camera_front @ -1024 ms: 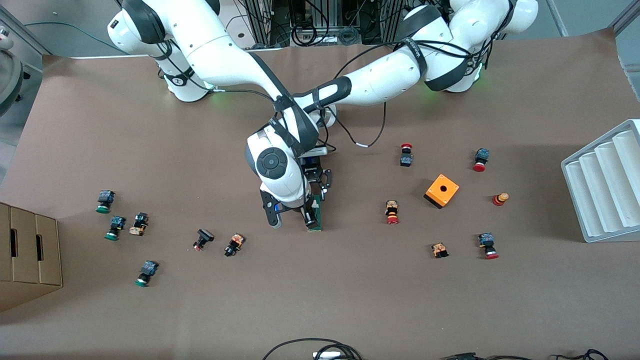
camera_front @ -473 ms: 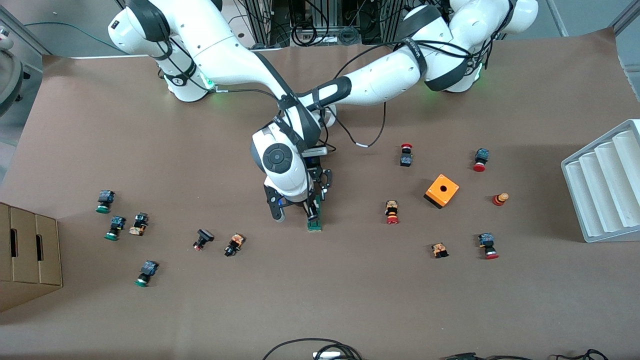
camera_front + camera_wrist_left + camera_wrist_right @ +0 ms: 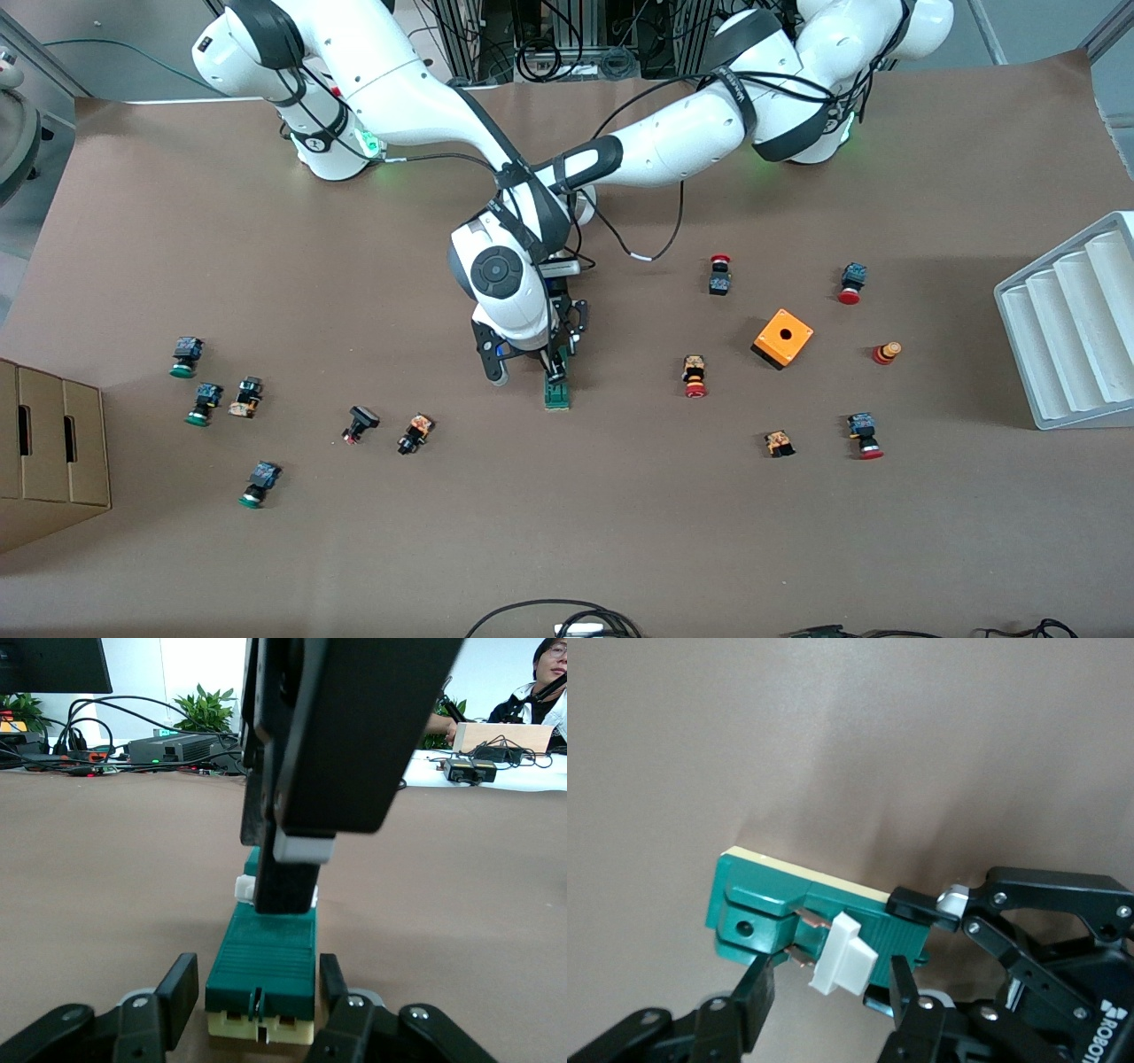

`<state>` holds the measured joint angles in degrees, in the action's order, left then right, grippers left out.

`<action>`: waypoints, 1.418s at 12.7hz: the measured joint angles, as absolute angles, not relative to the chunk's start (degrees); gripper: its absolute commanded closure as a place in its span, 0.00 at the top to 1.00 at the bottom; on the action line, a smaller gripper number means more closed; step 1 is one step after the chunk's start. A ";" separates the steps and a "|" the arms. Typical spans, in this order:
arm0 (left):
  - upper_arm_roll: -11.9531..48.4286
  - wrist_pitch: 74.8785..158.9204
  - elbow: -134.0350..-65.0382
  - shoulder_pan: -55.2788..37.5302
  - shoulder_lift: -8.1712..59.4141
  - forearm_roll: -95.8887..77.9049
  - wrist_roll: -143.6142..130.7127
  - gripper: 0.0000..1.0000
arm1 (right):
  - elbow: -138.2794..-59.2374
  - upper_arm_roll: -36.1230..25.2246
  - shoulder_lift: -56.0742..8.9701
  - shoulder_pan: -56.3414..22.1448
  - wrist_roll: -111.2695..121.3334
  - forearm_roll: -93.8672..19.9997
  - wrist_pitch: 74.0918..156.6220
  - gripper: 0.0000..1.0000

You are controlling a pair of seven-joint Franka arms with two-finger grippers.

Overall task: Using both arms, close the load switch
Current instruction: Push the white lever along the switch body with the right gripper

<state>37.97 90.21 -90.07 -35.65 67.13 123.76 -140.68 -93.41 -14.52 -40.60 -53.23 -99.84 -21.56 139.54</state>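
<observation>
Left gripper (image 3: 257,992) clamps the load switch (image 3: 556,390) on the counter (image 3: 620,532) at one end of its long axis, while the spread right gripper (image 3: 828,992) straddles its white tab (image 3: 842,954).

Around load switch (image 3: 557,392): bare tabletop toward front camera.
Above switch: blocked by right gripper (image 3: 555,370), open astride white tab (image 3: 842,954).
Switch sides: taken by left gripper (image 3: 257,1001), shut.
Nearest clutter: button (image 3: 415,433), well apart.
</observation>
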 measured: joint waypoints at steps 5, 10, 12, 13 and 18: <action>37.97 90.21 -90.07 -35.65 67.13 123.76 -140.68 0.63 | -94.35 -14.52 -40.16 -53.85 -99.89 -21.56 140.10 0.51; 37.97 90.21 -90.07 -35.64 67.13 123.76 -140.68 0.62 | -94.89 -14.52 -39.99 -54.19 -99.89 -21.57 141.02 0.50; 37.97 90.21 -90.07 -35.64 67.13 123.76 -140.68 0.62 | -94.93 -14.52 -39.99 -54.20 -99.89 -21.57 141.07 0.49; 37.97 90.21 -90.07 -35.64 67.13 123.76 -140.68 0.62 | -94.94 -14.52 -39.99 -54.20 -99.89 -21.57 141.08 0.48; 37.97 90.21 -90.07 -35.63 67.13 123.76 -140.68 0.63 | -95.11 -14.52 -39.99 -54.21 -99.87 -21.57 141.57 0.43</action>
